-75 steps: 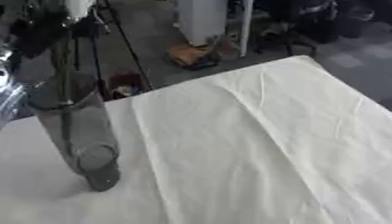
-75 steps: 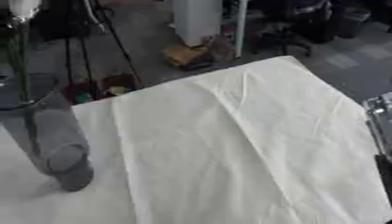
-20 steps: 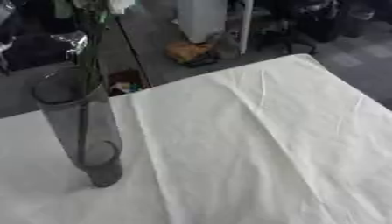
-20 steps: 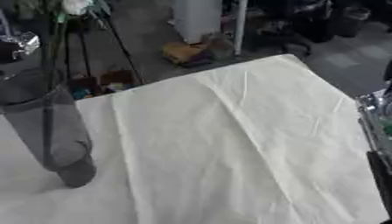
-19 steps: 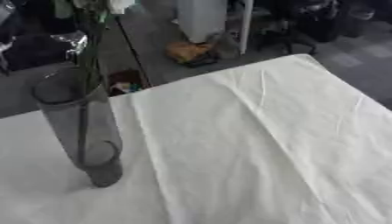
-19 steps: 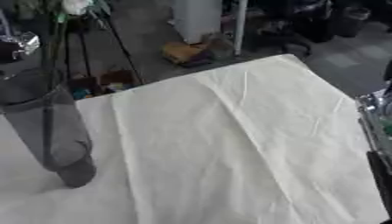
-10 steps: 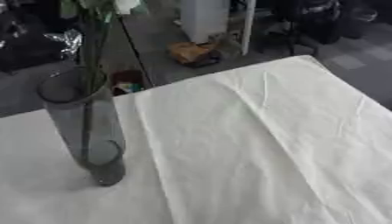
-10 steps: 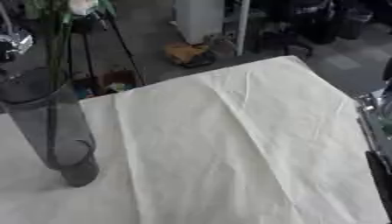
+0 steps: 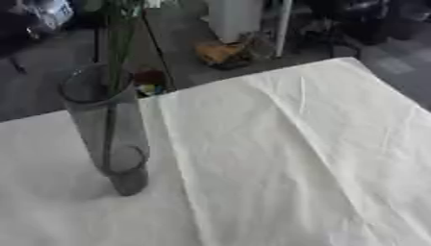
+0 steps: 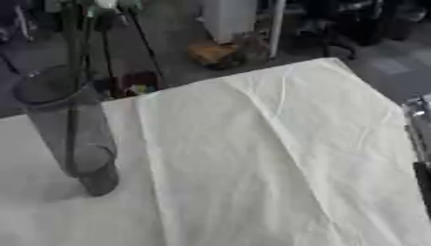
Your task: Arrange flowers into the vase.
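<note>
Grey glass vase stands upright on the cloth, left side of the table, a bit toward me. Green stems run down through the vase mouth and along the inside, ending near the thick base. Stems rise above the rim and leave the top of the view; in the right eye view a pale bit of bloom shows at the top edge, blurred. Cloth is off-white, creased, with one long fold running from the far edge toward me. My left hand: only a shiny blurred bit shows at the top left corner, can't tell its fingers or whether it touches the stems. My right arm shows as a dark and silver strip at the right edge of the right eye view, hand itself out of sight. Floor clutter beyond the table, including a brown box.
</note>
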### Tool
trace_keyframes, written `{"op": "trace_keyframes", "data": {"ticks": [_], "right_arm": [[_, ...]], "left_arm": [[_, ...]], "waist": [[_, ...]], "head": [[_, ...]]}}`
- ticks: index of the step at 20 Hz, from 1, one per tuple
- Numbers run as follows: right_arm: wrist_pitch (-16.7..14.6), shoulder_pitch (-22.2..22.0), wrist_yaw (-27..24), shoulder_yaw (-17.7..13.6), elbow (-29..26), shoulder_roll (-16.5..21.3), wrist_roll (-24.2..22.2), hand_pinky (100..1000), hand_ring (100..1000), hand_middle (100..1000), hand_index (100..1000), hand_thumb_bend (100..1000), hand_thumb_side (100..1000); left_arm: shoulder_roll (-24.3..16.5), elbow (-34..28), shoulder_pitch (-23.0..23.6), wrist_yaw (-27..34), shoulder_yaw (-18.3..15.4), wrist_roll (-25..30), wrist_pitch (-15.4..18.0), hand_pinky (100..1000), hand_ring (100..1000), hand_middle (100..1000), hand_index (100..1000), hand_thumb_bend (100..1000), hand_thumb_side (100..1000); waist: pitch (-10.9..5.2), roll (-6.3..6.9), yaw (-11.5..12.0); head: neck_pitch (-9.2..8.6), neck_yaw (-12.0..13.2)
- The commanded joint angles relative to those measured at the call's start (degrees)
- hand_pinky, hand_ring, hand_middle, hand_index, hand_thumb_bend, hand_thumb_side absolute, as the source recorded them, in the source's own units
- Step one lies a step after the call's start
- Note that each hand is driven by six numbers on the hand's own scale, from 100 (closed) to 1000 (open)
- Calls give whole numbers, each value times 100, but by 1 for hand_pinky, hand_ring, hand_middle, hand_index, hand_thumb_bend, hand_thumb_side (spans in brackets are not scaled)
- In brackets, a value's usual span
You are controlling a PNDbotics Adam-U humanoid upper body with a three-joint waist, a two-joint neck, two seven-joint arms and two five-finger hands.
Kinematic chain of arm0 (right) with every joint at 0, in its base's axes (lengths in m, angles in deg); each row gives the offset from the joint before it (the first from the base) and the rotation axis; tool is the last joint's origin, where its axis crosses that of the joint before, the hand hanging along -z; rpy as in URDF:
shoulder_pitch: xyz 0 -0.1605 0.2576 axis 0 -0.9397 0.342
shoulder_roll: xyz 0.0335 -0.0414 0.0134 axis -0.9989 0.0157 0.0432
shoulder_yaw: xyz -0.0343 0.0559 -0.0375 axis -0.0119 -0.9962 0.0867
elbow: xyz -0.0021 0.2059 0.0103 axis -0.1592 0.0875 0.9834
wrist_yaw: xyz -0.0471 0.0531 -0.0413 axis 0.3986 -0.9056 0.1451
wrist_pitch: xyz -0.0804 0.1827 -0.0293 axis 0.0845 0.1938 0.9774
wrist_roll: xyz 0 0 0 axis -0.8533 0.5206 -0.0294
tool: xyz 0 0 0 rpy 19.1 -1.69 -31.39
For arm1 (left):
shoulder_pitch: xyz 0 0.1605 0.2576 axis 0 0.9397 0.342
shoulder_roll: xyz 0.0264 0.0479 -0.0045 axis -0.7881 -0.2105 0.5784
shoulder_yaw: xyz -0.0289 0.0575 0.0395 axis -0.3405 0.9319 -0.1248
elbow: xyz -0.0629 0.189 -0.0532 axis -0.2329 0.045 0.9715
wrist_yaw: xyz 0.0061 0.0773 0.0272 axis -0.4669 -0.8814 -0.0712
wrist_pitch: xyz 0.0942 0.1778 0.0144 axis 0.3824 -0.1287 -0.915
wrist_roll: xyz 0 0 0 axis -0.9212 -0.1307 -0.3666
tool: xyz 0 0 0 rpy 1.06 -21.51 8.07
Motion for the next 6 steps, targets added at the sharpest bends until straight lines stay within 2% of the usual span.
{"op": "trace_keyframes", "data": {"ticks": [1,2,3,6], "right_arm": [[-70,32,99,-77,-77,202,80,770,859,814,875,100,1000],[-97,27,129,-83,-77,210,108,769,858,814,874,100,1000],[-128,25,163,-95,-77,220,143,768,858,815,874,100,1000],[-207,20,263,-105,-77,240,234,766,856,815,872,100,1000]], "left_arm": [[-325,-170,126,369,-454,-682,817,1000,1000,958,960,447,789],[-351,-173,211,487,-560,-936,1131,1000,983,944,954,455,800],[-361,-174,296,599,-694,-1207,1462,1000,969,933,948,411,842],[-358,-175,539,951,-1025,-1907,2394,1000,935,907,942,417,884]], "waist": [[-98,-49,11],[-90,-56,17],[-81,-64,27],[-70,-79,59]], "head": [[290,260],[311,291],[317,299],[301,270]]}}
